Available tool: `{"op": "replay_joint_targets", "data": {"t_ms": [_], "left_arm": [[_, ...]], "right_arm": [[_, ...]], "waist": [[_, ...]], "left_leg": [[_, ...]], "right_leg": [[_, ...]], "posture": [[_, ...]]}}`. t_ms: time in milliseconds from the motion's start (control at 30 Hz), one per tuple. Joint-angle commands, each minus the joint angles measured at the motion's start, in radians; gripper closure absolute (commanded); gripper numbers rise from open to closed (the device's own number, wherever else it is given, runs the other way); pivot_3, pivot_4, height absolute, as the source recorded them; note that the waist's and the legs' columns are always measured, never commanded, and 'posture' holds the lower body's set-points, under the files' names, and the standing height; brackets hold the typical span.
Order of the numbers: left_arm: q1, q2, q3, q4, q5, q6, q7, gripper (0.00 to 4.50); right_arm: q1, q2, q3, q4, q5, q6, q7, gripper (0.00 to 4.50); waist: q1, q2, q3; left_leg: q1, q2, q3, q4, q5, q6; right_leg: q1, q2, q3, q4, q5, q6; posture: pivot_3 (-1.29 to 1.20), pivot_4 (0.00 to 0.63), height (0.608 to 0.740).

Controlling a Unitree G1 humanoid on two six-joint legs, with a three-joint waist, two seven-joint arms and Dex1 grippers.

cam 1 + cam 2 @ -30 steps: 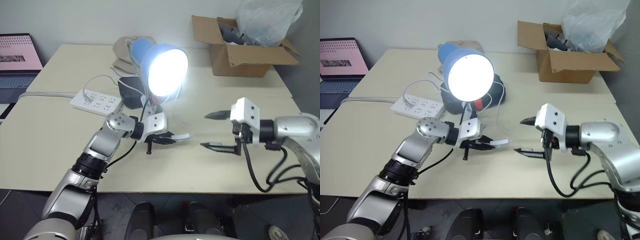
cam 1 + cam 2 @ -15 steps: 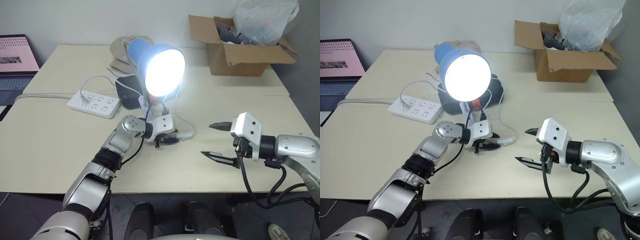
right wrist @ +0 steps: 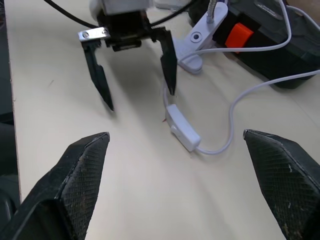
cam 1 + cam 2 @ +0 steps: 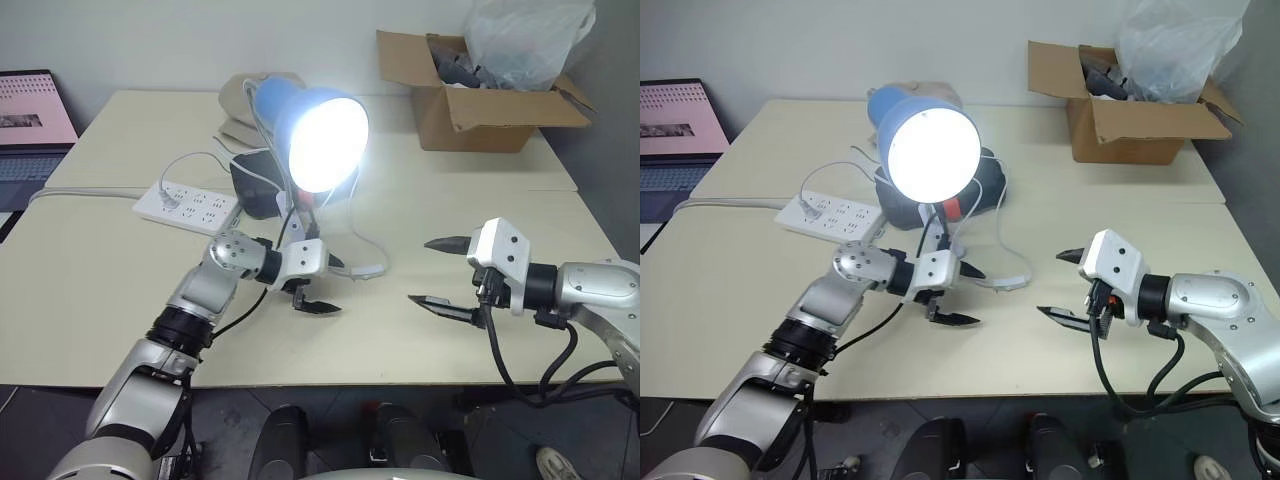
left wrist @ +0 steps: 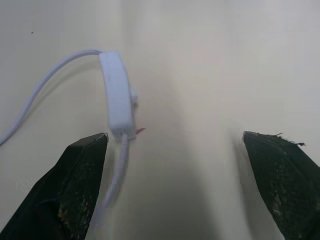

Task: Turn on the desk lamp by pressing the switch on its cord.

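Left gripper (image 4: 327,284) of mine hangs low over the worktop (image 4: 110,270) with its two black fingers spread wide, pinching nothing. One fingertip (image 3: 171,85) stands just beside the cord (image 3: 250,92), close to one end of the switch (image 3: 182,133); the other fingertip (image 3: 106,97) is on bare worktop, well clear of it. The switch lies flat on the worktop, a slim white oblong in line with the thin cord, which curves off toward the white clip base (image 3: 196,44). The desk lamp (image 4: 318,135) stands behind my left gripper with its blue shade tilted toward me and its bulb glowing bright. My right gripper (image 4: 440,272) is held above the worktop, also spread wide and empty, well apart from the switch and pointing toward it. A white power strip (image 4: 188,205) lies beside the lamp, a cardboard box (image 4: 470,105) sits at the far corner, and a laptop (image 4: 35,125) is off to my left.
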Motion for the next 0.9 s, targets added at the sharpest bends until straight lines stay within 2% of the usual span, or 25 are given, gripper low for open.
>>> {"op": "replay_joint_targets", "data": {"t_ms": [33,167,333,433,633,900], "left_arm": [[0.030,0.055,0.095,-0.134,-0.067,0.068,0.018,0.07],[0.093,0.141,0.166,-0.241,-0.106,0.152,0.029,0.07],[0.245,0.259,0.328,-0.407,-0.174,0.252,0.085,0.07],[0.329,0.287,0.416,-0.496,-0.231,0.328,0.126,0.07],[0.477,0.325,0.517,-0.626,-0.311,0.448,0.168,0.07],[0.508,0.325,0.529,-0.654,-0.348,0.471,0.208,0.07]], "right_arm": [[-0.018,-0.007,-0.009,0.026,-0.022,-0.066,0.013,0.00],[-0.006,-0.005,-0.017,0.060,-0.040,-0.121,0.025,0.00],[0.030,0.001,-0.062,0.139,-0.061,-0.248,0.056,0.00],[0.027,-0.001,-0.099,0.216,-0.052,-0.291,0.080,0.00],[0.029,-0.014,-0.133,0.307,-0.053,-0.342,0.125,0.00],[0.006,0.005,-0.095,0.300,-0.052,-0.336,0.128,0.00]], "waist": [[0.000,0.000,0.000],[0.000,0.000,0.000],[-0.006,0.000,0.000],[-0.002,0.000,0.000],[0.001,0.000,0.000],[0.001,0.000,0.000]], "left_leg": [[0.000,0.000,0.000,0.000,0.000,0.000],[0.000,0.000,0.000,0.000,0.000,0.000],[0.001,0.001,0.001,-0.001,0.000,0.000],[0.001,0.001,0.001,-0.001,0.000,0.000],[0.002,0.000,0.001,0.000,0.000,0.000],[0.002,0.000,0.001,-0.001,0.000,0.000]], "right_leg": [[0.000,0.000,0.000,0.000,0.000,0.000],[0.000,0.000,0.000,0.000,0.000,0.000],[0.000,0.000,0.000,0.000,-0.001,-0.001],[0.000,-0.001,0.000,0.000,-0.001,-0.001],[0.002,-0.003,0.000,0.000,0.000,0.000],[0.001,-0.002,0.000,0.000,-0.001,-0.001]], "posture": [[0.00,0.150,0.740],[0.00,0.150,0.740],[0.00,0.150,0.740],[0.00,0.150,0.740],[0.00,0.150,0.740],[0.00,0.150,0.740]]}}
